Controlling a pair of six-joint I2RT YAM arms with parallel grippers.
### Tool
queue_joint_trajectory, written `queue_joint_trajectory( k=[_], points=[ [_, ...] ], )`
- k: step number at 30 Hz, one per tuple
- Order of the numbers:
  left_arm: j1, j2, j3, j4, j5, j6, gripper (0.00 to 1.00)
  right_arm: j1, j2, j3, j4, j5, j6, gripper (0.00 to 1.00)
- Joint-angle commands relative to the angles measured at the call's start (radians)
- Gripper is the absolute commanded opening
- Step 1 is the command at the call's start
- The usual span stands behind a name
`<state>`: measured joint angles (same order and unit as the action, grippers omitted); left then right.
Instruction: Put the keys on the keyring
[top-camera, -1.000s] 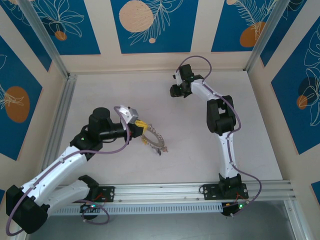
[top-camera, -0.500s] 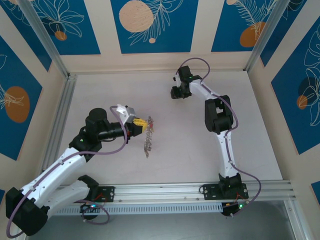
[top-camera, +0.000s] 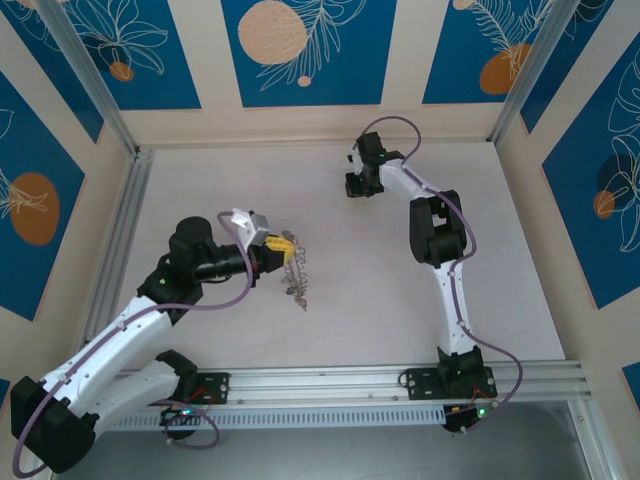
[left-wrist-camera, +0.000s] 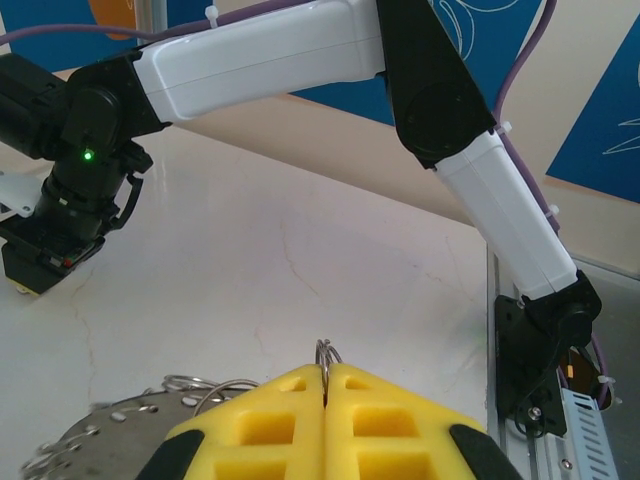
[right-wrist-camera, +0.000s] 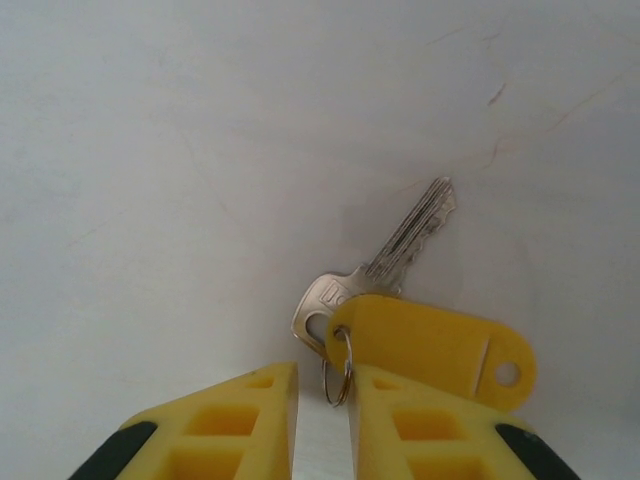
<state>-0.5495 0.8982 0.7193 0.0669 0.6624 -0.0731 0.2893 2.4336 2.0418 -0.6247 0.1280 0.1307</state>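
- Keyring (top-camera: 293, 272) is held up at the left-middle of the table (top-camera: 380, 300), hung below the left pincer (top-camera: 281, 243). Whether its lower end touches the table cannot be told.
- In the left wrist view, the yellow fingers (left-wrist-camera: 270, 425) are seen pressed together, and a thin wire loop (left-wrist-camera: 327, 350) of the keyring is clamped between their tips. The grey plate with its silvery fringe is seen at lower left.
- The right pincer (top-camera: 357, 186) is lowered to the far part of the table, well apart from the keyring.
- In the right wrist view, that pincer is seen slightly apart. A small split ring (right-wrist-camera: 338, 368) lies in the gap, close to one finger, with bare table showing between it and the other.
- A key (right-wrist-camera: 400, 250) is laid flat just ahead of those fingertips, its blade pointed away from them.
- A yellow tag (right-wrist-camera: 440, 345) is joined to the same split ring and is laid partly over the key's head.
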Motion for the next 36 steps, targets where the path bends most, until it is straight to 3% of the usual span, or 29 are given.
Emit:
queue_joint_trajectory(
  k=[1, 10, 22, 31, 36],
  points=[
    [0.015, -0.036, -0.008, 0.064, 0.036, -0.009, 0.0, -0.007, 0.023, 0.024, 0.0, -0.014, 0.012, 0.22],
    [0.016, -0.049, -0.017, 0.074, 0.031, -0.009, 0.0, -0.011, 0.033, 0.03, 0.012, -0.027, 0.015, 0.19],
    [0.017, -0.025, 0.0, 0.025, 0.0, 0.008, 0.0, -0.018, -0.044, -0.076, 0.09, -0.095, 0.026, 0.0],
    [0.015, -0.044, 0.023, -0.016, -0.02, 0.03, 0.0, 0.04, -0.468, -0.476, 0.292, -0.126, -0.058, 0.0],
    [0.012, -0.097, 0.034, -0.047, -0.039, 0.042, 0.0, 0.142, -0.733, -0.689, 0.356, -0.126, -0.148, 0.0]
  ],
)
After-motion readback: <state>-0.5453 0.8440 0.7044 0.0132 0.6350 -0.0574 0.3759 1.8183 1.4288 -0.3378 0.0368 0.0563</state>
